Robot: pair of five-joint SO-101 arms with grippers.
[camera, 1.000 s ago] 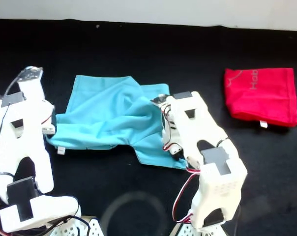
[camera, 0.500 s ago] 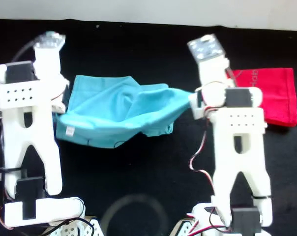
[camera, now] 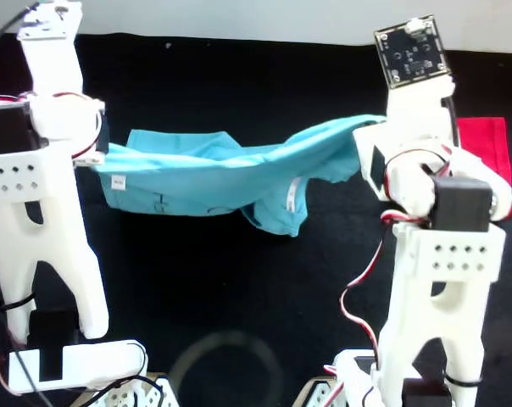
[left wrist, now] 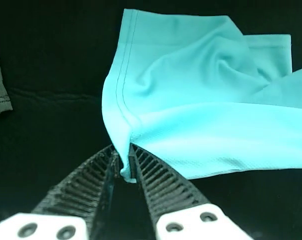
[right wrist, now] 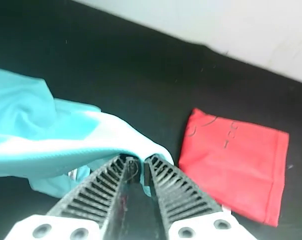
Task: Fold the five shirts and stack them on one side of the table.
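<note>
Left gripper [left wrist: 124,169] and right gripper [right wrist: 137,170] each pinch an opposite edge of the teal shirt [camera: 197,174], strung between them over the counter [camera: 239,85], lifted higher and pulled wider than 0.5 s ago.

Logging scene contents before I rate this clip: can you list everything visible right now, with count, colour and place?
teal shirt: one, teal, strung between both hands over the table's middle, its centre sagging.
red shirt: one, red, folded, lying flat on the table's far right side.
grey cloth: one, grey, on the table, apart from the teal shirt.
table: one, black surface, under everything.
wall: one, white, behind the table's far edge.
left hand: one, black fingers, shut on the teal shirt's hemmed edge.
right hand: one, black fingers, shut on the teal shirt's other end.
</note>
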